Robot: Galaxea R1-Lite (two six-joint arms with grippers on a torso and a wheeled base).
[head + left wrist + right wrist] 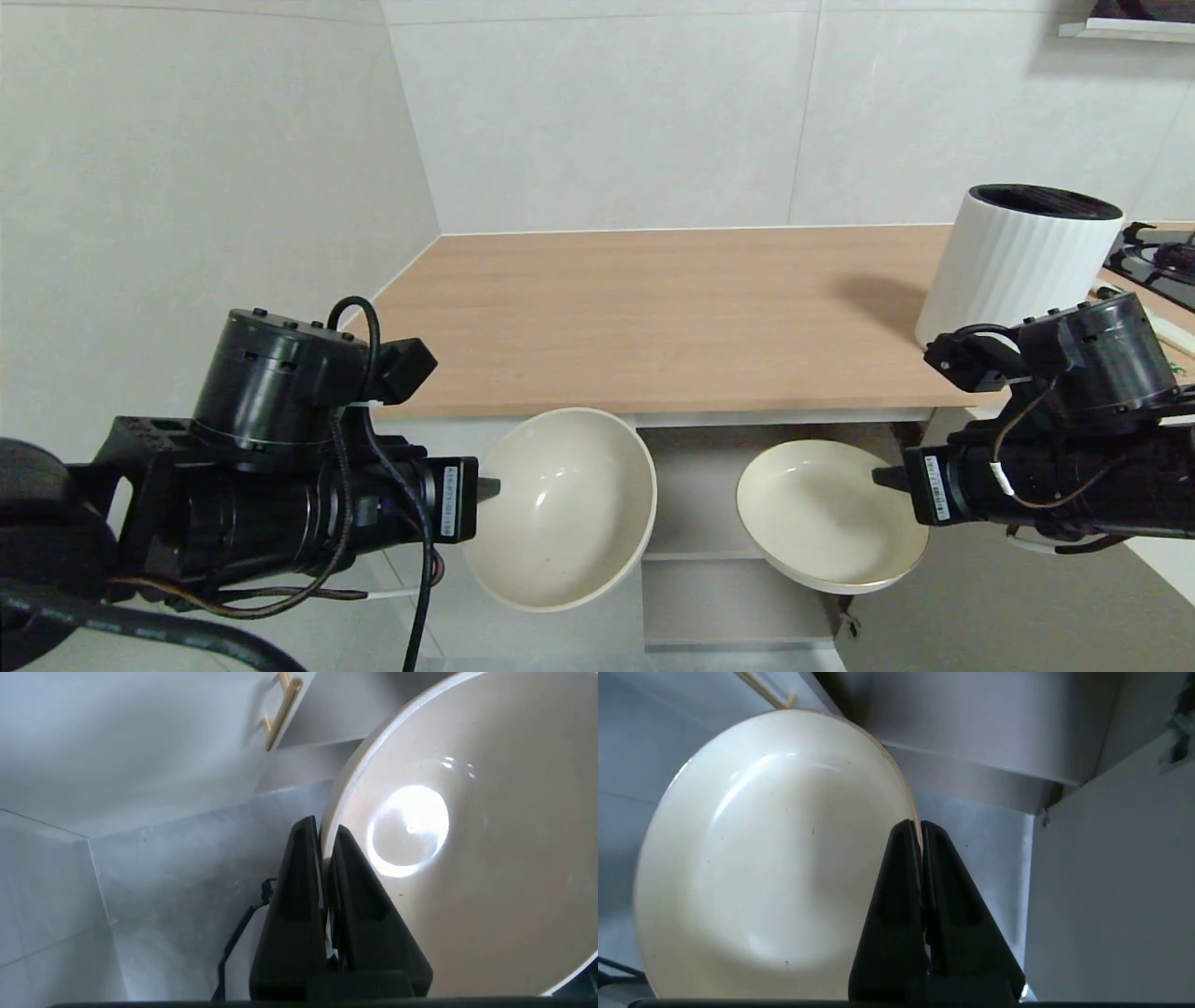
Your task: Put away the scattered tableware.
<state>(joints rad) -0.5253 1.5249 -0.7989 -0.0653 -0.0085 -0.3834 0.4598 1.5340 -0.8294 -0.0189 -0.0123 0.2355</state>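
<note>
Left wrist view shows fingers (301, 882) pinching the bowl (467, 840) rim.

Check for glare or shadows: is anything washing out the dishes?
Left wrist view: a bright glare spot inside the bowl, rim readable. Right wrist view: plate evenly lit, no hotspot. Head view: the white container casts a soft shadow on the countertop.

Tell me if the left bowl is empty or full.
Empty. The bowl is bare inside, tipped on edge, its rim clamped in the left pincer.
</note>
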